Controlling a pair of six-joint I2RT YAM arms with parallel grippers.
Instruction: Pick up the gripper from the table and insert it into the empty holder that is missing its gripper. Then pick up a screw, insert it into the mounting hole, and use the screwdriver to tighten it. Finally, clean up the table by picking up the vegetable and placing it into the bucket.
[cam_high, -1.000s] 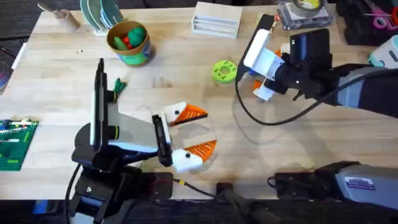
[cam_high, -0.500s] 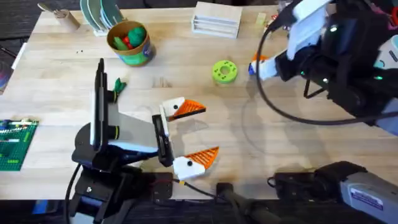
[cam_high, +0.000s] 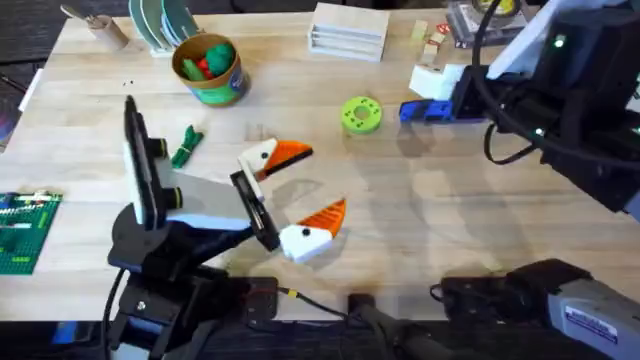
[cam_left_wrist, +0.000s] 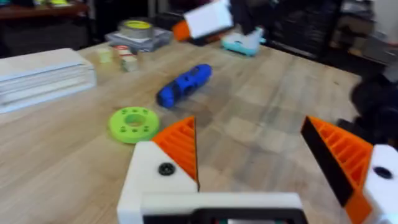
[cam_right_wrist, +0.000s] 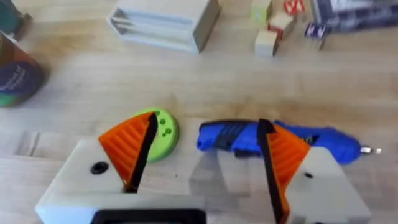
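Note:
The blue screwdriver (cam_high: 426, 110) (cam_left_wrist: 185, 84) (cam_right_wrist: 233, 135) lies flat on the table (cam_high: 450, 220), just right of a lime-green disc (cam_high: 361, 114). Above and behind it, my right gripper (cam_high: 445, 85) (cam_right_wrist: 205, 149) hovers open and holds nothing. My left gripper (cam_high: 298, 192) (cam_left_wrist: 252, 140) is open too, low over the table's middle, its orange-tipped fingers spread wide. A dark-green vegetable (cam_high: 185, 145) rests on the wood left of that gripper. At the back left stands the bucket (cam_high: 207, 68) with green and red toys inside. The loose gripper, empty holder and screw are out of view.
A white stacked box (cam_high: 348, 28) sits at the back centre, with small blocks (cam_high: 430, 42) and a tape roll (cam_high: 487, 12) to its right. Plates (cam_high: 160, 20) stand behind the bucket. A green brick plate (cam_high: 25, 230) lies at the left edge.
The right arm has swung up and back to the far right, and the screwdriver now lies on the table. The left gripper shifted slightly left and away, its fingers wider apart.

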